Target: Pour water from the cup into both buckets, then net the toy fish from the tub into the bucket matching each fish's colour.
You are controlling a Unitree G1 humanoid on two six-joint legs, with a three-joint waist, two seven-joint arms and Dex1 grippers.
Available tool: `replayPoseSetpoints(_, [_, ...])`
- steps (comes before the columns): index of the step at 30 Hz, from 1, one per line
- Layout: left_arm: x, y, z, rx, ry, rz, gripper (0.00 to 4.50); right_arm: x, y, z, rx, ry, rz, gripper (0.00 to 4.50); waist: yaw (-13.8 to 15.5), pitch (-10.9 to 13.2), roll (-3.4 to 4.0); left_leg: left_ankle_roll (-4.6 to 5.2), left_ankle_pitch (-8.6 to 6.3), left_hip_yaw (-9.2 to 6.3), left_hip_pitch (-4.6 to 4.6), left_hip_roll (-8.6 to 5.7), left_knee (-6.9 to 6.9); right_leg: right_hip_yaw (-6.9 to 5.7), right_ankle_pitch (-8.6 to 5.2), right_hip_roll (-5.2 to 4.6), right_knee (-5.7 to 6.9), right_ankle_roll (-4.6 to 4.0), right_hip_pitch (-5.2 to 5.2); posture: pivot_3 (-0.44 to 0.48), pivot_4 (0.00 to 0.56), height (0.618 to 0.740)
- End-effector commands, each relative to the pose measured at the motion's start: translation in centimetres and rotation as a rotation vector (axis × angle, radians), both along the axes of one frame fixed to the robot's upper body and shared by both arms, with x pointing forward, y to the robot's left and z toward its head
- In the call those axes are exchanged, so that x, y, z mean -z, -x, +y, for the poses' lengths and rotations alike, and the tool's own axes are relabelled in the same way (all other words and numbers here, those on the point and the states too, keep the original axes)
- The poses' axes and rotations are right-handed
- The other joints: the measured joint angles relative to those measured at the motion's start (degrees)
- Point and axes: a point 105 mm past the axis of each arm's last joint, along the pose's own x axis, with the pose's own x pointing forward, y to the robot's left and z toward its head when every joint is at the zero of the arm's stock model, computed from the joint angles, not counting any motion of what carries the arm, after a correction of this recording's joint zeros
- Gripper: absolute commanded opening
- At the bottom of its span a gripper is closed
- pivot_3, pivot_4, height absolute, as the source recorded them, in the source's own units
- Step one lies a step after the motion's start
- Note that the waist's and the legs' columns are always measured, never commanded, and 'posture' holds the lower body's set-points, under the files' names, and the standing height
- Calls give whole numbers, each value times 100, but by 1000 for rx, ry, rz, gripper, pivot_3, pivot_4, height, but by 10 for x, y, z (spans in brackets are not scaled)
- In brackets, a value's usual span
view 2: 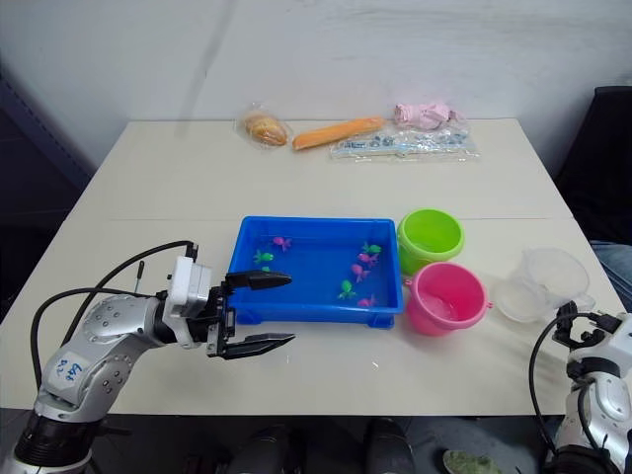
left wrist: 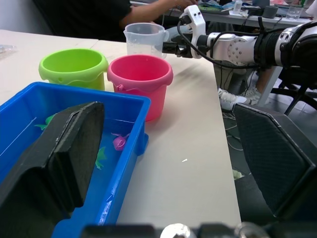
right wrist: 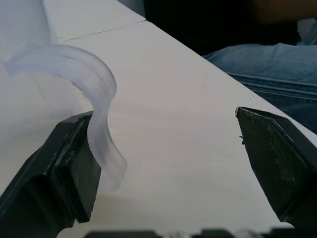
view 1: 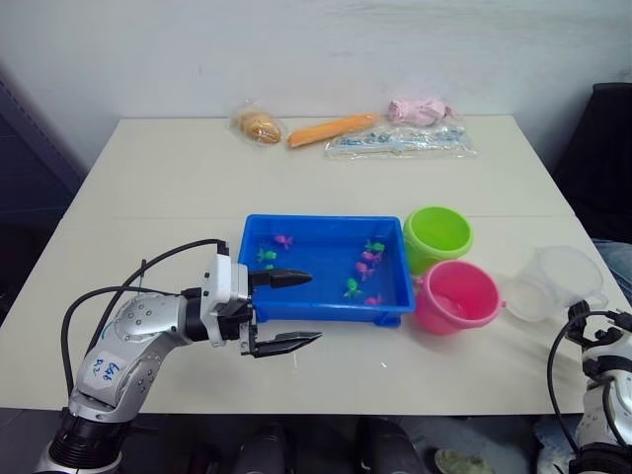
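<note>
From the head, the left gripper (view 1: 294,311) gapes wide at the tub's (view 1: 259,229) near-left corner, holding nothing. Fish (view 1: 361,268) float inside; green bucket (view 1: 437,235) and pink bucket (view 1: 456,295) stand just right, the cup (view 1: 553,281) beyond. At the right wrist, the right gripper (right wrist: 168,163) is spread wide, one finger (right wrist: 74,158) against the cup's handle.
</note>
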Motion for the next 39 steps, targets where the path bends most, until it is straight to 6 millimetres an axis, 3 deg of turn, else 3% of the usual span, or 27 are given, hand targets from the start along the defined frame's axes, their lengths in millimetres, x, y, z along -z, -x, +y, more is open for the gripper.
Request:
replayPoseSetpoints(1, [-8,1,0,9,1,-47,4500,-18,1,-9,-9,24,-73,3708,-1,0,0,0,0,0,0,0,0,0,0,0,0,0,0,0,150,740])
replayPoseSetpoints(8, [-8,-2,0,9,-2,-53,4500,-25,-1,-5,-64,14,-117,215,17,0,0,-2,2,0,-1,0,0,-1,1,0,-2,1,0,0,150,740])
replayPoseSetpoints(9, [-8,-2,-1,9,-2,-53,4500,-26,-1,-5,-65,17,-122,40,17,0,0,-1,2,0,-2,0,0,-1,1,0,-2,1,0,0,150,740])
replayPoseSetpoints(16, [-6,-3,-1,13,1,-54,4500,-53,6,1,-113,85,-177,40,12,1,1,-2,2,0,-1,1,-2,-1,1,-1,-3,2,-1,0,150,740])
replayPoseSetpoints(28, [-1,-7,-10,77,14,-34,4500,-128,31,53,-278,626,-31,40,33,1,1,-2,2,-1,-5,-2,-7,-5,3,-7,-8,6,-3,0,150,740])
replayPoseSetpoints(39, [-3,-11,-22,159,27,-34,4500,-156,23,93,-285,1040,47,40,38,5,-5,-2,3,0,-7,-5,-5,-6,3,-6,-12,7,-4,0,150,740])
